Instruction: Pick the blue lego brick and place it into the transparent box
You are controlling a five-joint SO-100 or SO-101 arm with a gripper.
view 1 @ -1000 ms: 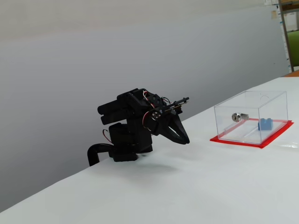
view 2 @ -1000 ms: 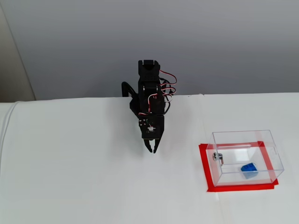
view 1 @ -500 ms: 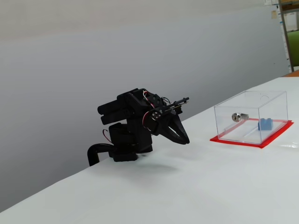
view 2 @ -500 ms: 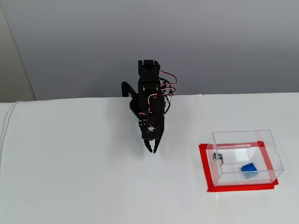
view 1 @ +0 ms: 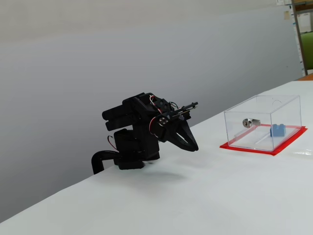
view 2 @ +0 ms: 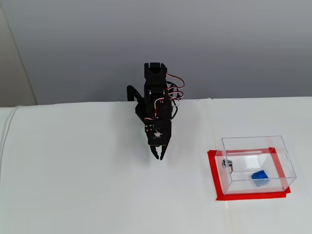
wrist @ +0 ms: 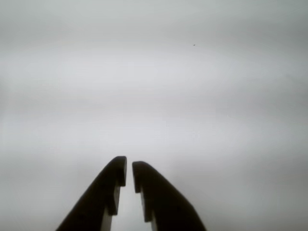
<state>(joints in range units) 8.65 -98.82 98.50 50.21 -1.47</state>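
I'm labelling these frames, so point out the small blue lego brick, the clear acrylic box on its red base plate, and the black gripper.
Small blue lego brick [view 2: 260, 178]: a fixed view, its top face.
Clear acrylic box [view 1: 244, 132]: a fixed view, near wall.
Black gripper [wrist: 129, 177]: wrist view, between its fingertips.

We see the blue lego brick [view 2: 260, 178] inside the transparent box [view 2: 243, 146], beside the silver cylinder [view 2: 226, 164]. The box sits on the table [view 2: 87, 195], well right of the arm [view 2: 156, 102] in both fixed views.
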